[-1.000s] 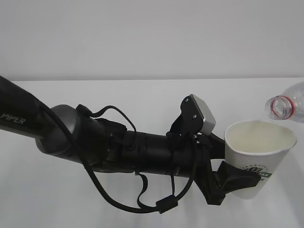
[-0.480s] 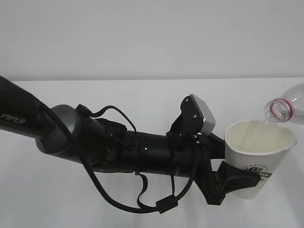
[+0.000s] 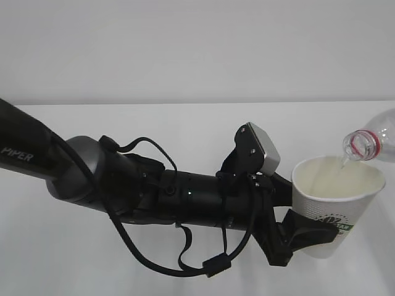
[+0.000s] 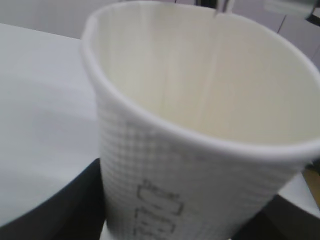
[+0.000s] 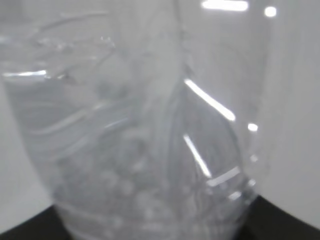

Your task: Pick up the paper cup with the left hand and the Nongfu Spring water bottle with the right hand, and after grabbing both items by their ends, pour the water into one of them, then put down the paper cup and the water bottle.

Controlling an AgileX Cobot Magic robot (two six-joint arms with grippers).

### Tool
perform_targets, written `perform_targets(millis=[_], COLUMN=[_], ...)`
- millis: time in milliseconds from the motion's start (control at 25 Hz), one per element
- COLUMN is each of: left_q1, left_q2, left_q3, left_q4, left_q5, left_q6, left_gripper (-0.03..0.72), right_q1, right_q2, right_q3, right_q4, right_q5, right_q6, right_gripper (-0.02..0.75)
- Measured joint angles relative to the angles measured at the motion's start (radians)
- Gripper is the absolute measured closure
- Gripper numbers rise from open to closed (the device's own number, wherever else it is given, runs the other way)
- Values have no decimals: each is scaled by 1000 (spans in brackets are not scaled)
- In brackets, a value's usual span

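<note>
Only the exterior view shows the layout: the left hand (image 3: 302,237), on the black arm lettered PIPER (image 3: 92,179), pinches the lower part of the paper cup (image 3: 333,206) between its fingers above the white desk (image 3: 185,123), with the tilted Nongfu Spring water bottle (image 3: 373,140) entering from the right edge, its red-ringed mouth just over the cup's far rim. The left wrist view looks into the cup (image 4: 200,120), where a thin stream of water (image 4: 212,60) runs down the inner wall. The right wrist view is filled by the clear bottle (image 5: 145,135) with water inside, dark finger edges at its base, so the right hand's fingers are closed on the bottle.
</note>
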Motion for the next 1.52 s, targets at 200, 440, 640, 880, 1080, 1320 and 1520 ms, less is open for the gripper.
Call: perform_targets(millis=[200,440,640,880,1080,1320,1520], left_q1=[0,0,0,0,0,0,0], left_q2=[0,0,0,0,0,0,0], left_q3=[0,0,0,0,0,0,0], left_q4=[0,0,0,0,0,0,0], left_q5=[0,0,0,0,0,0,0], left_q6=[0,0,0,0,0,0,0], left_gripper=[200,200,200,200,200,200,200], right_q1=[0,0,0,0,0,0,0], right_q2=[0,0,0,0,0,0,0], right_q3=[0,0,0,0,0,0,0], right_q4=[11,14,15,15,15,15,15], right_q5=[0,0,0,0,0,0,0], right_q6=[-6,-6,-6,-8,-10,-10,-12], right_gripper=[360,360,360,360,360,360,360])
